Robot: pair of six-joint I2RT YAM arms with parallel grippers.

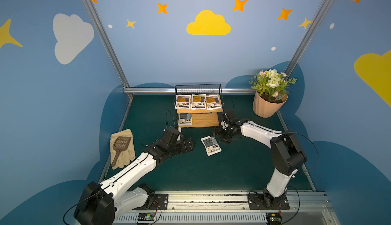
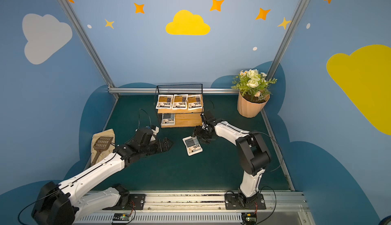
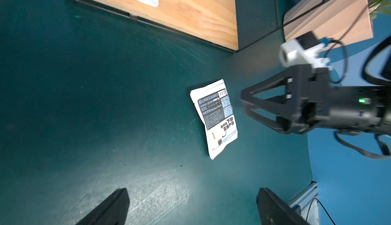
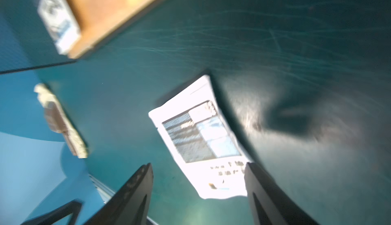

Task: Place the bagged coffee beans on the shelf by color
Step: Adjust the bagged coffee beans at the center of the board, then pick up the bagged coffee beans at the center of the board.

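Observation:
The shelf [image 1: 205,119] stands at the back middle in both top views. Three orange-labelled bagged coffee beans [image 1: 198,101] lie side by side on its upper board. One grey-blue pouch [image 1: 185,119] lies at the left end of the lower board. Another grey-blue pouch [image 1: 211,145] lies flat on the green table in front of the shelf. My right gripper [image 1: 214,133] hovers open over that pouch's far end; in the blurred right wrist view the pouch [image 4: 201,141] shows between and ahead of the spread fingers. My left gripper [image 1: 191,144] is wide open and empty, left of the pouch [image 3: 215,118].
A peach ribbed pot [image 1: 268,105] with flowers stands at the back right. A tan glove [image 1: 124,150] with a brown scoop [image 1: 119,145] on it lies at the left edge. An aluminium rail [image 1: 211,200] carrying both arm bases runs along the front.

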